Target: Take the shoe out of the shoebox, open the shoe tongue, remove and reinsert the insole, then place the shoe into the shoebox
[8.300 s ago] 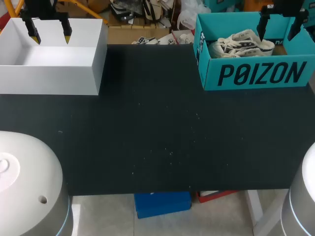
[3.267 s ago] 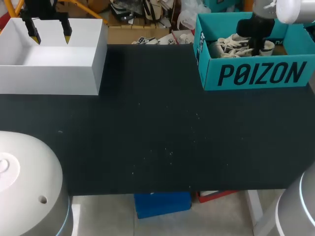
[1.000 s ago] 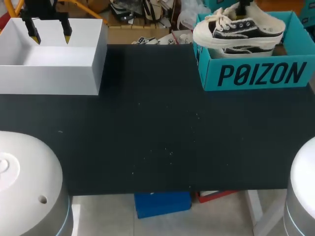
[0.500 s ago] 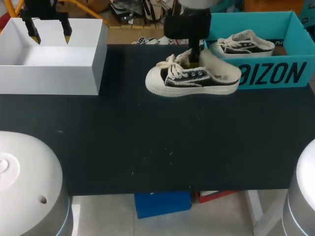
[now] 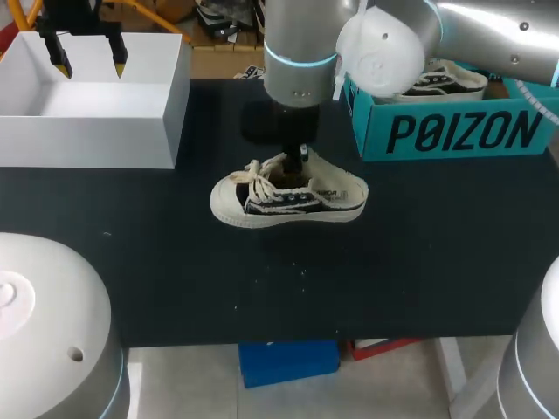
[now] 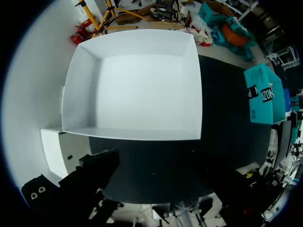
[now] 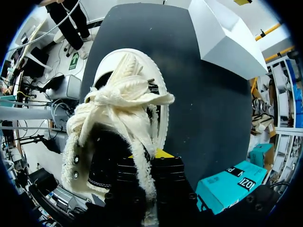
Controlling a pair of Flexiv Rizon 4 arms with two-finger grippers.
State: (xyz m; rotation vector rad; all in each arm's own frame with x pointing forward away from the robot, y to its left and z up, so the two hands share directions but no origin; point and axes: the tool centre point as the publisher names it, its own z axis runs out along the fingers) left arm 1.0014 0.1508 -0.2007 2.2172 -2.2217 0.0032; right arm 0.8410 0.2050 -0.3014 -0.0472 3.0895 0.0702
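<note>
With my right pincer [image 5: 298,164] clamped on the shoe [image 5: 288,199] by its collar at the middle of the tabletop [image 5: 410,262], left of the shoebox [image 5: 454,133], step 1 looks nearly done; next I should release it and open its tongue, while my left pincer [image 5: 87,54] hangs at the far left, its fingers apart.

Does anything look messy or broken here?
Nothing looks broken or spilled. The sneaker, pinched at its opening by the right hand, is out over the black table, its laces flopping loose over the toe. Its twin sits in the teal shoebox.
</note>
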